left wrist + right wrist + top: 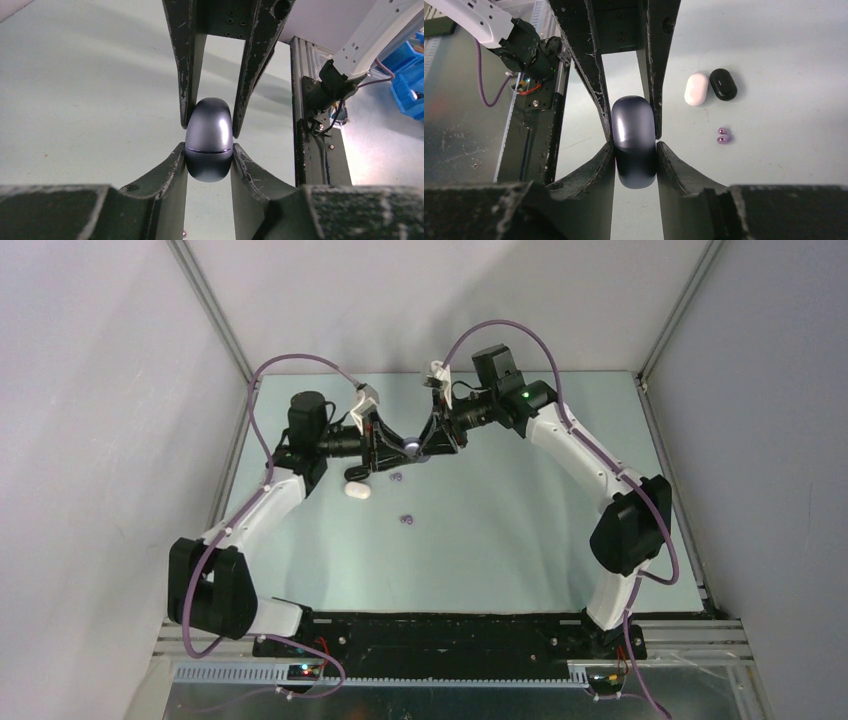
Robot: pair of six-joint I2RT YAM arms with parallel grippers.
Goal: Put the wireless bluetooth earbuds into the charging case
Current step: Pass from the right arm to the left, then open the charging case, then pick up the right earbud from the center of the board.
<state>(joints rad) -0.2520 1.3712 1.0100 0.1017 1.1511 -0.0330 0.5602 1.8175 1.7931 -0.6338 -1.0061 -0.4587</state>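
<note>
- While they meet above the table (520, 540), left pincer (208, 152) and right pincer (636, 150) each clamp the dark-grey charging case (208, 125) from opposite ends.
- Purple earbuds (724, 136) lie on the table, below and beside the pincers.

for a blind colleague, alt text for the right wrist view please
A dark oval charging case is clamped by both the right end effector, at the bottom of frame, and the left end effector, at the top. On the pale table to its right lie a white case, a black case and one purple earbud.
</note>
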